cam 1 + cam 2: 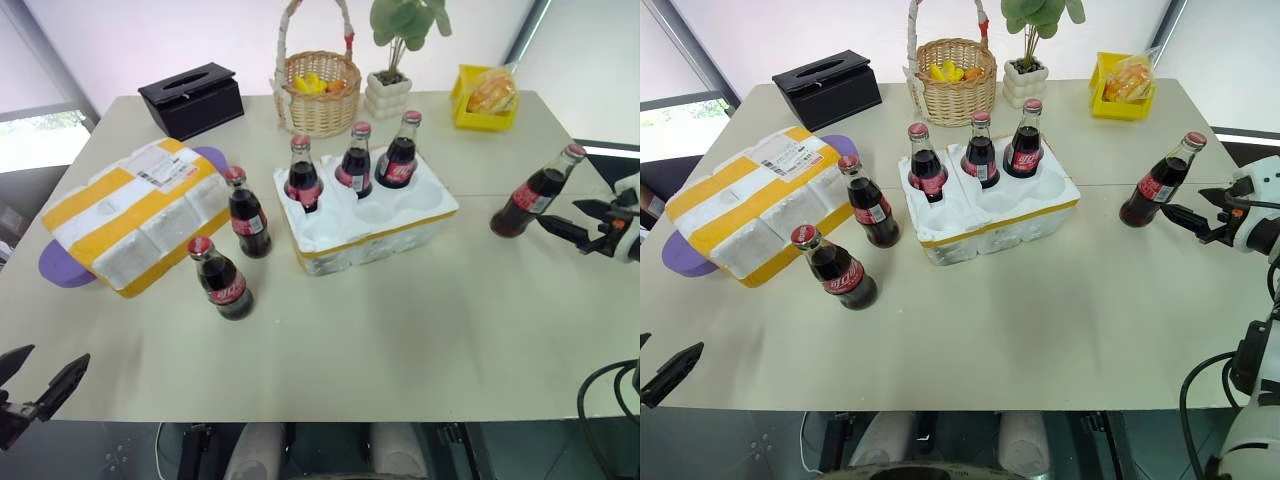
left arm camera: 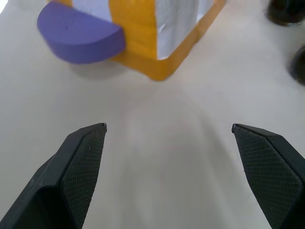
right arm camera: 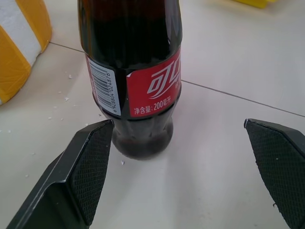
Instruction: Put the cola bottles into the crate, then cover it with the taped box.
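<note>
The white foam crate (image 1: 372, 238) with a yellow band sits mid-table. Three cola bottles (image 1: 355, 160) stand in its back wells. Two more bottles (image 1: 247, 212) (image 1: 222, 278) stand on the table to its left, beside the taped box (image 1: 135, 215). Another bottle (image 1: 535, 192) stands alone at the right. My right gripper (image 1: 562, 215) is open just to the right of that lone bottle (image 3: 131, 76), which stands ahead of the fingertips, nearer one finger (image 3: 90, 162) and not between them. My left gripper (image 2: 169, 126) hangs open and empty at the near left edge, short of the box corner (image 2: 162, 38).
A purple disc (image 1: 60, 265) lies under the taped box's near end. Along the far edge stand a black tissue box (image 1: 192, 98), a wicker basket (image 1: 318, 90), a potted plant (image 1: 388, 92) and a yellow tray with a snack bag (image 1: 485, 100).
</note>
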Action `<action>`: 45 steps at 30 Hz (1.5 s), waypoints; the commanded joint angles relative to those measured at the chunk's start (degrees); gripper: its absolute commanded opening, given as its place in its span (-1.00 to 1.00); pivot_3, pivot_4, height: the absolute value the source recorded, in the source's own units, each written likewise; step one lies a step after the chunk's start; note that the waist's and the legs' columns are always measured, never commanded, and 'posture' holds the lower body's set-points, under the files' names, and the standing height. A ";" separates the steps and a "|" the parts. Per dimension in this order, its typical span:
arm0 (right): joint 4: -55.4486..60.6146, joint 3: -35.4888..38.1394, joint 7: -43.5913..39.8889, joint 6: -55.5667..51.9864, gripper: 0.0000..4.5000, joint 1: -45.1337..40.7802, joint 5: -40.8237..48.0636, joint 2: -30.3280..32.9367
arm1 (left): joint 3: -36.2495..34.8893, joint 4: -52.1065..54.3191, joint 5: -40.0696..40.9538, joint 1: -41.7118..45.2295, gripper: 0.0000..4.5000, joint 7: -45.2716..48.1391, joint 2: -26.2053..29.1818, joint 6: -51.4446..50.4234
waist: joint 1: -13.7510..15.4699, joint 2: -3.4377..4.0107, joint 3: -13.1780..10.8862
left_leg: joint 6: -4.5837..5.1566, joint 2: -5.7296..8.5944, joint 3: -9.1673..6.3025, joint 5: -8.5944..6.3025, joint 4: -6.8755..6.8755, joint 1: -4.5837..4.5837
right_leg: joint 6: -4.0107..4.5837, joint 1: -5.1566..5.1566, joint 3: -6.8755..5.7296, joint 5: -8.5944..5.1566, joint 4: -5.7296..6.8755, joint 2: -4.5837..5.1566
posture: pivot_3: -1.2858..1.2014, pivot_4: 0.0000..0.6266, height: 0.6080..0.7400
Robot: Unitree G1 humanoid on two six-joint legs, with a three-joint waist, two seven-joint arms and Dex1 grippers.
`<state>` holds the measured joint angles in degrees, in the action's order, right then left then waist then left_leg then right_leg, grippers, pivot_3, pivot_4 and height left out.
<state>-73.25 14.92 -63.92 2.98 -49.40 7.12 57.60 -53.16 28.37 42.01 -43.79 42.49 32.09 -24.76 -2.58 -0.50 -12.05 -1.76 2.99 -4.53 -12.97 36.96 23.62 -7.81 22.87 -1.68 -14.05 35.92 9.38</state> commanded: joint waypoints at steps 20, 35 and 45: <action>63.32 -0.67 -27.91 -26.92 1.00 28.31 28.27 10.57 | 5.38 1.23 4.63 17.00 0.96 8.89 18.62 -5.92 | 0.18 0.23 0.01 | -0.01 -0.79 0.04 0.00 -0.07 -0.03 | 0.24 0.21 0.07 0.02 0.15 -0.76 | 0.03 -0.52 1.00; 78.32 -3.49 -23.01 -34.71 1.00 24.78 34.33 2.90 | 23.62 -3.48 -0.79 30.56 0.96 11.92 18.57 -3.99 | 2.22 0.22 0.02 | 0.01 -0.84 0.18 0.02 0.00 0.34 | 0.43 0.60 0.09 0.18 0.09 -0.82 | 0.03 -0.52 1.00; 76.53 -2.97 -24.86 -33.55 1.00 24.98 33.89 3.44 | 33.12 -7.40 -5.66 38.84 0.96 12.29 15.39 -1.29 | 2.32 0.20 0.02 | 0.01 -0.83 0.18 0.03 0.11 0.39 | 0.41 0.62 0.05 0.21 0.17 -0.86 | 0.03 -0.52 1.00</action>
<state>3.02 10.05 -88.29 -31.43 -23.46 40.76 60.23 -20.80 20.83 36.86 -5.90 54.63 47.79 -27.36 -0.26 -0.29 -12.03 -1.75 2.17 -4.35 -12.94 37.07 23.98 -7.40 23.47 -1.63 -13.84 36.10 8.53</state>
